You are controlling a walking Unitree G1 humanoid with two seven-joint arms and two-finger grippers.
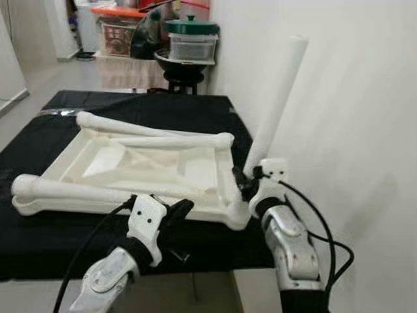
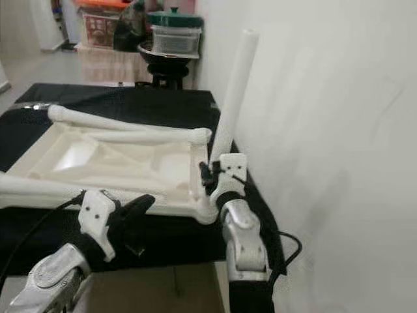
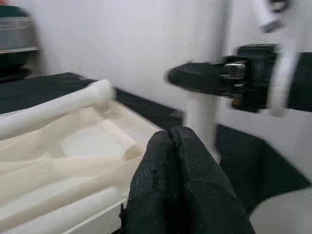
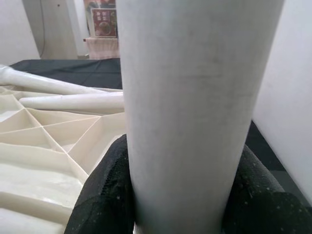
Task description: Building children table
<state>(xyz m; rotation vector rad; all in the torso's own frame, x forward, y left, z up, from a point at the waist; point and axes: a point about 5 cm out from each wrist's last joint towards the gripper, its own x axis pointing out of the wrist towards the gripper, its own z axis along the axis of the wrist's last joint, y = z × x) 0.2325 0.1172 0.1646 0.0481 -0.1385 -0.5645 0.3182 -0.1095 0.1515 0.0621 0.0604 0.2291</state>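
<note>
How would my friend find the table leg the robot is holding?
Look at the black-covered table, where the upside-down white tabletop lies. At its near right corner, the right gripper clamps a white leg. It stands upright; the other legs lie flat.

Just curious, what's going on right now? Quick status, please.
Right pincer clamped on upright table leg. Left pincer shut, empty, by tabletop edge. Wall close right.

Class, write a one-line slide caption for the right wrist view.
Right gripper clamps an upright white table leg beside the upturned cream tabletop on black cloth.
</note>
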